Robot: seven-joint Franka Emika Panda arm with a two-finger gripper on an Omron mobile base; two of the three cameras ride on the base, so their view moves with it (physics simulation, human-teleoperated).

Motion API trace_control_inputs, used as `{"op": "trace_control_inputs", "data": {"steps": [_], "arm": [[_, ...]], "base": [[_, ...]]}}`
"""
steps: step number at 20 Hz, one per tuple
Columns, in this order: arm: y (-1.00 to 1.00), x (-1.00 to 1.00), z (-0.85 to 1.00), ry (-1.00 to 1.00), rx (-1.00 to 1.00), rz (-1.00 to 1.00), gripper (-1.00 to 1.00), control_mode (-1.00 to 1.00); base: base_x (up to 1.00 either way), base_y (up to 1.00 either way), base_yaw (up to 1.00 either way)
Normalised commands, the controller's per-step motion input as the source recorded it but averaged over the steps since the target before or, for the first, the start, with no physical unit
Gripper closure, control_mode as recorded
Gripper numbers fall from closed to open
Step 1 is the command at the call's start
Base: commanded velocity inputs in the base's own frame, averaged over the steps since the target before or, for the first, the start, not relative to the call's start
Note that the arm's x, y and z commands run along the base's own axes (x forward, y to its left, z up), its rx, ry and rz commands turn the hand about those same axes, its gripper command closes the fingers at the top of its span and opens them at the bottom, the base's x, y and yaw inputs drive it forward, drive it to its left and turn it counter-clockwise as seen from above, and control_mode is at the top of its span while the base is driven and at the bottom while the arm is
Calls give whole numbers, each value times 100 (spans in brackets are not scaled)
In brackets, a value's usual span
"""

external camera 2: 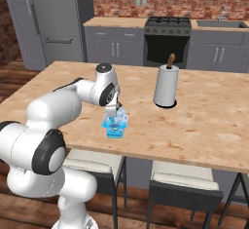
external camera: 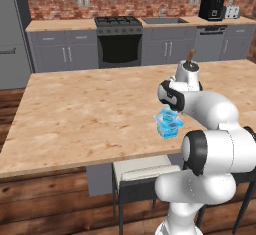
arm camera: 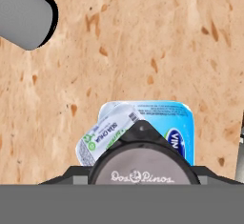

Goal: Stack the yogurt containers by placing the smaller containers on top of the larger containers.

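**Three yogurt cups in one pile near the counter's front edge**

Three containers are bunched together at the wooden island counter (external camera: pixel 75 114): a squarish light-blue tub (arm camera: pixel 176 123) at the bottom, a small translucent cup (arm camera: pixel 102 135) with a white-and-green label too small to read tilted against it, and a dark round cup (arm camera: pixel 140 163) whose pale lid reads "Dos Pinos." The gripper (external camera 2: pixel 115 112) is directly over the pile, its fingers holding the dark cup; whether they hold the other two as well cannot be told. A tall white paper roll (external camera 2: pixel 166 86) stands upright well apart.
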Motion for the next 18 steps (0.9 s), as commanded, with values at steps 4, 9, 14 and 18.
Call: {"op": "trace_control_inputs", "data": {"steps": [4,9,14,18], "arm": [[0,0,0,0,0,0,100,-100],[0,0,0,0,0,0,100,-100],[0,0,0,0,0,0,100,-100],[0,0,0,0,0,0,100,-100]], "base": [[0,0,0],[0,0,0],[0,0,0],[0,0,0]]}}
